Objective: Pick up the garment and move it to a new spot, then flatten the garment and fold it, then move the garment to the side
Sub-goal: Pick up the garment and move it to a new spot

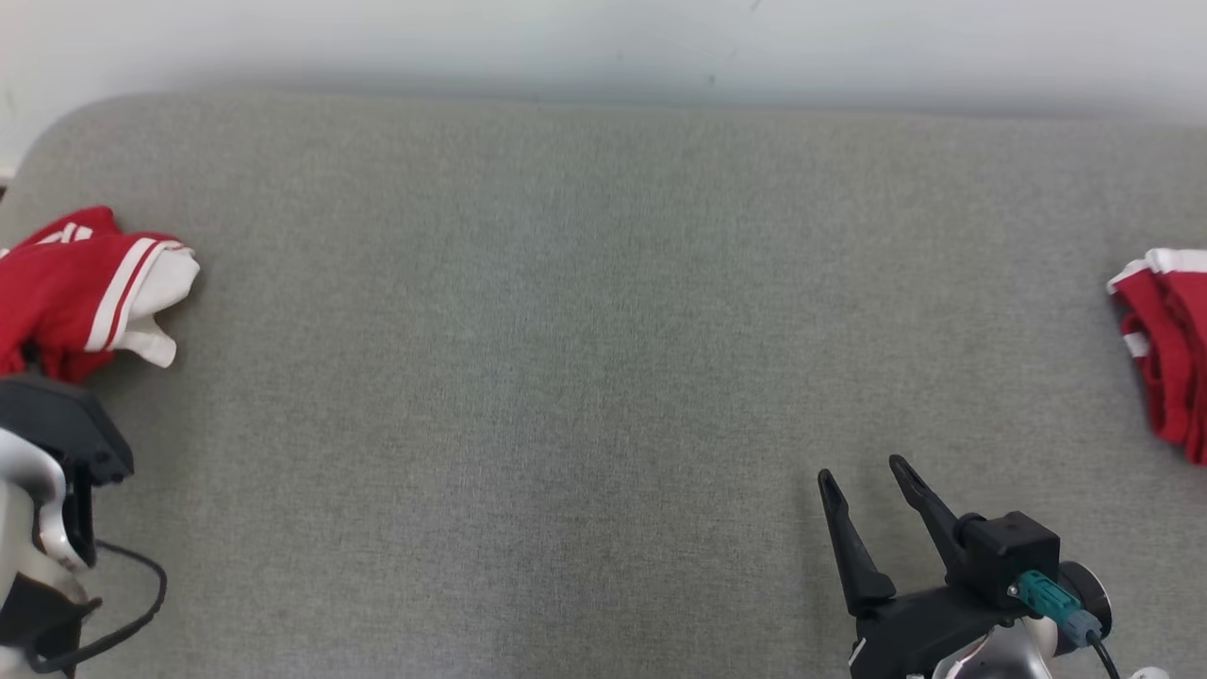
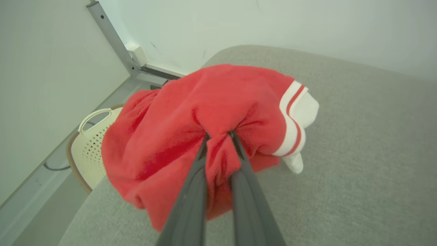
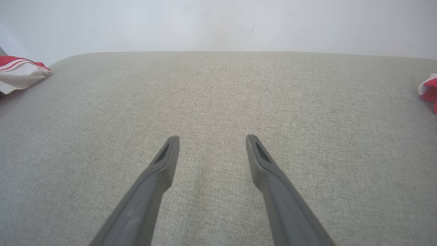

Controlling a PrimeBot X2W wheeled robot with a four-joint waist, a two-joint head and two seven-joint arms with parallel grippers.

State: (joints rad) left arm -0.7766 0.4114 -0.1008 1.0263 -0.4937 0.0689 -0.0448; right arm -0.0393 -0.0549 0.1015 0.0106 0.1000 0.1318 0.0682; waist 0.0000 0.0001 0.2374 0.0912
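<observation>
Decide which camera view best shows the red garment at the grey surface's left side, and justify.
The left wrist view: the red garment sits large and central, bunched, the left jaws pinching a fold. The head view shows part of it at its left edge; the right wrist view, a white-trimmed corner.

- The light is bright and even. It looks soft, with no hard glare.
- The grey table (image 1: 603,330) is paler in the middle. At the back a dim, soft shadow runs along the white wall (image 1: 603,38).
- In the left wrist view the red garment (image 2: 177,112) looks very bright, and its folds hold small dark shadows.
- The left gripper (image 2: 220,135) is close to the camera, so its fingers go blurry near the bottom edge.
- The right gripper (image 3: 212,137) looks a bit soft low down too, while the weave of the table beside it is clear.
- Both wrist views bend at the sides, so the table's far edge curves.
</observation>
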